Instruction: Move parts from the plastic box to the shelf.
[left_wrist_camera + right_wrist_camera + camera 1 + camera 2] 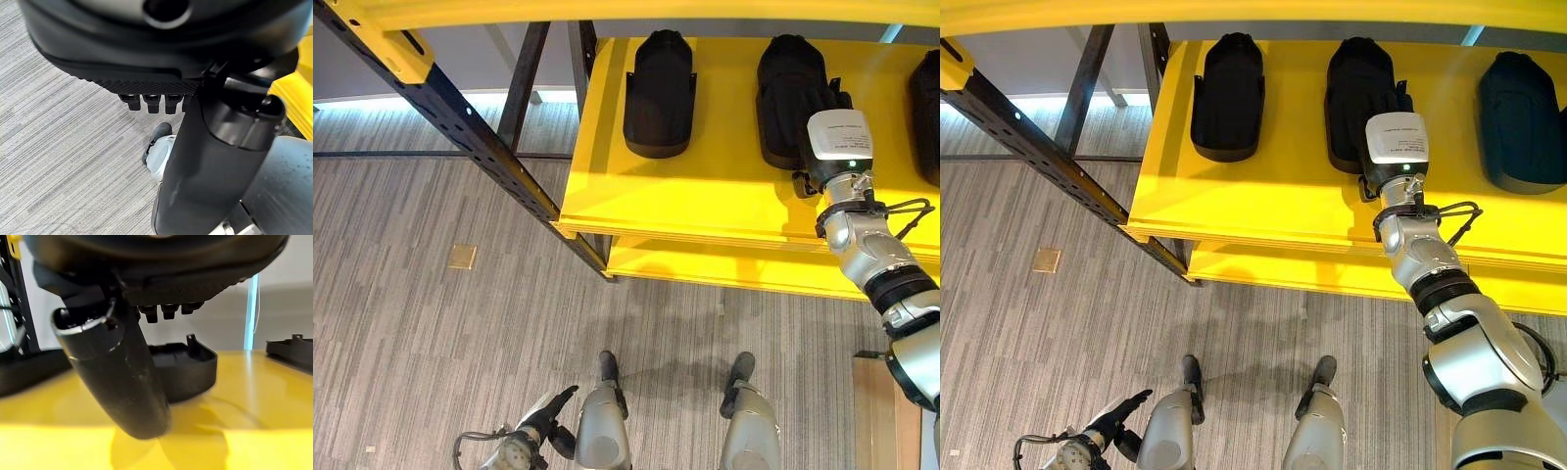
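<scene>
Right hand, fingers apart, sits by the middle part at four o'clock; pulling back carelessly could drag it off the shelf.

I'm looking down from the head's paired eyes, both sharing the yellow shelf and carpet; each wrist camera is peering closely along its own hand.

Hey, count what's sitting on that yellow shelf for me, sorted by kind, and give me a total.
Black moulded plastic parts lying on the yellow shelf: 3, namely the left part, the middle part at the robot's right hand, and the right part.
Other kinds on the shelf: 0.
Total: 3.
</scene>
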Tool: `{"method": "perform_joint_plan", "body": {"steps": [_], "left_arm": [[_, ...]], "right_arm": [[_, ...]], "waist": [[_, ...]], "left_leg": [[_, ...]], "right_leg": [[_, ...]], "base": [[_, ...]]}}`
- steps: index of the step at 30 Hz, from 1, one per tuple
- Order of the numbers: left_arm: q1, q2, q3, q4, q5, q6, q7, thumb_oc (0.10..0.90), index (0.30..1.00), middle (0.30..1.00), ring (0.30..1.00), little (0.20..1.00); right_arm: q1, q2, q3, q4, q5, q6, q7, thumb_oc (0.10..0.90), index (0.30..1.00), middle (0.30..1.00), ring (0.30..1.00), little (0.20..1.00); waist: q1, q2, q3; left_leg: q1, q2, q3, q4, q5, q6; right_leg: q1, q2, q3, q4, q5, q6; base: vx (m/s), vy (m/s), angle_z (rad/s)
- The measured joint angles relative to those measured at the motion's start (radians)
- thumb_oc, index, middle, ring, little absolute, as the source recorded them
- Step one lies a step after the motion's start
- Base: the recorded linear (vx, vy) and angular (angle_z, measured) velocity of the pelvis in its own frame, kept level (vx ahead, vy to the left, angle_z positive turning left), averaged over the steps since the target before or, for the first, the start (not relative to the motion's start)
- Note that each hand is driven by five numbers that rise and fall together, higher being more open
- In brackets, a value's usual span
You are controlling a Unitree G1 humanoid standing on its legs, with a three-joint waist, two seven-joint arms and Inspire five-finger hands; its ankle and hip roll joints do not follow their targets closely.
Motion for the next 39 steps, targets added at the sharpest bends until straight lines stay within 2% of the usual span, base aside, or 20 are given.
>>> {"method": "perform_joint_plan", "body": {"steps": [2, 4, 13, 20, 23, 24, 26, 28, 30, 34, 36, 39], "left_arm": [[0.001, 0.0, 0.001, -0.002, 0.0, 0.0, 0.001, 0.9, 1.0, 1.0, 1.0, 1.0], [0.005, -0.001, 0.002, -0.002, 0.0, 0.0, 0.001, 0.9, 1.0, 1.0, 1.0, 1.0], [0.017, -0.005, 0.024, 0.002, 0.001, 0.001, 0.017, 0.9, 1.0, 1.0, 1.0, 1.0], [0.056, -0.043, 0.108, 0.02, -0.014, -0.001, 0.025, 0.9, 1.0, 1.0, 1.0, 1.0], [0.086, -0.081, 0.203, 0.054, -0.082, 0.002, 0.017, 0.9, 1.0, 1.0, 1.0, 1.0], [0.108, -0.116, 0.271, 0.095, -0.172, 0.0, 0.013, 0.9, 1.0, 1.0, 1.0, 1.0], [0.162, -0.168, 0.397, 0.102, -0.252, 0.003, 0.002, 0.9, 1.0, 1.0, 1.0, 1.0], [0.244, -0.194, 0.449, 0.101, -0.375, 0.002, -0.002, 0.9, 1.0, 1.0, 1.0, 1.0], [0.278, -0.211, 0.484, 0.101, -0.416, 0.002, -0.002, 0.9, 1.0, 1.0, 1.0, 1.0], [0.346, -0.224, 0.491, 0.119, -0.532, -0.009, -0.009, 0.9, 1.0, 1.0, 1.0, 1.0], [0.383, -0.232, 0.49, 0.119, -0.605, -0.03, -0.024, 0.9, 1.0, 1.0, 1.0, 1.0], [0.392, -0.227, 0.489, 0.117, -0.67, -0.049, -0.096, 0.9, 1.0, 1.0, 1.0, 1.0]], "right_arm": [[0.01, -0.001, -0.006, -0.024, 0.001, -0.007, -0.001, 0.9, 1.0, 1.0, 1.0, 1.0], [0.079, -0.002, -0.06, -0.104, 0.003, -0.022, -0.019, 0.9, 1.0, 1.0, 1.0, 1.0], [0.211, -0.027, -0.106, -0.307, 0.008, -0.035, -0.015, 0.9, 1.0, 1.0, 1.0, 1.0], [0.375, -0.03, -0.211, -0.453, 0.063, -0.044, 0.021, 0.9, 1.0, 1.0, 1.0, 1.0], [0.525, -0.025, -0.315, -0.632, 0.124, -0.073, 0.029, 0.9, 1.0, 1.0, 1.0, 1.0], [0.617, -0.015, -0.369, -0.752, 0.16, -0.088, 0.036, 0.9, 1.0, 1.0, 1.0, 1.0], [0.807, 0.06, -0.512, -0.946, 0.177, -0.121, 0.04, 0.9, 1.0, 1.0, 1.0, 1.0], [0.9, 0.093, -0.544, -1.013, 0.186, -0.16, -0.001, 0.9, 1.0, 1.0, 1.0, 1.0], [0.987, 0.099, -0.596, -1.01, 0.211, -0.174, -0.019, 0.9, 1.0, 1.0, 1.0, 1.0], [1.027, 0.143, -0.654, -0.925, 0.274, -0.203, -0.053, 0.9, 1.0, 1.0, 1.0, 1.0], [1.042, 0.152, -0.662, -0.886, 0.291, -0.24, -0.092, 0.9, 1.0, 1.0, 1.0, 1.0], [1.07, 0.175, -0.668, -0.808, 0.316, -0.294, -0.105, 0.9, 1.0, 1.0, 1.0, 1.0]], "waist": [[-0.002, 0.0, 0.0], [-0.007, 0.0, 0.0], [-0.032, 0.0, 0.0], [-0.057, -0.003, 0.0], [-0.071, -0.01, 0.0], [-0.092, -0.016, 0.0], [-0.09, -0.025, -0.005], [-0.118, -0.057, -0.05], [-0.117, -0.075, -0.097], [-0.118, -0.108, -0.19], [-0.121, -0.115, -0.24], [-0.119, -0.124, -0.279]], "left_leg": [[0.009, 0.0, 0.007, -0.007, 0.0, 0.0], [0.023, 0.001, 0.009, -0.016, 0.0, -0.001], [0.054, 0.007, 0.023, -0.031, 0.0, -0.003], [0.081, 0.011, 0.036, -0.033, -0.008, -0.006], [0.098, 0.013, 0.039, -0.036, -0.012, -0.007], [0.13, 0.016, 0.045, -0.051, -0.013, -0.01], [0.174, 0.022, 0.057, -0.069, -0.016, -0.014], [0.179, 0.025, 0.062, -0.075, -0.019, -0.016], [0.193, 0.025, 0.063, -0.088, -0.019, -0.016], [0.227, 0.027, 0.085, -0.125, -0.018, -0.017], [0.245, 0.027, 0.101, -0.146, -0.014, -0.021], [0.261, 0.022, 0.107, -0.19, 0.008, -0.025]], "right_leg": [[0.003, 0.003, 0.006, -0.007, 0.004, 0.002], [0.018, 0.006, 0.006, -0.017, 0.005, 0.002], [0.037, 0.016, 0.011, -0.027, 0.007, 0.007], [0.055, 0.025, 0.026, -0.034, 0.003, 0.005], [0.07, 0.031, 0.029, -0.043, 0.003, 0.005], [0.099, 0.037, 0.029, -0.061, 0.005, 0.009], [0.14, 0.048, 0.028, -0.082, 0.002, 0.012], [0.147, 0.052, 0.03, -0.094, 0.002, 0.014], [0.163, 0.054, 0.027, -0.108, 0.005, 0.018], [0.195, 0.066, 0.032, -0.16, 0.016, 0.025], [0.211, 0.063, 0.036, -0.208, 0.036, 0.031], [0.229, 0.07, 0.031, -0.248, 0.054, 0.031]], "base": [[-0.01, 0.016, -0.08], [0.0, 0.015, -0.04], [0.0, 0.006, -0.03], [-0.01, 0.022, -0.05], [0.02, 0.042, -0.05], [0.03, 0.04, -0.1], [0.03, 0.022, -0.11], [0.04, 0.001, -0.05], [0.04, -0.004, 0.03], [0.04, 0.028, -0.1], [0.04, 0.036, -0.14], [0.02, 0.016, -0.02]]}}
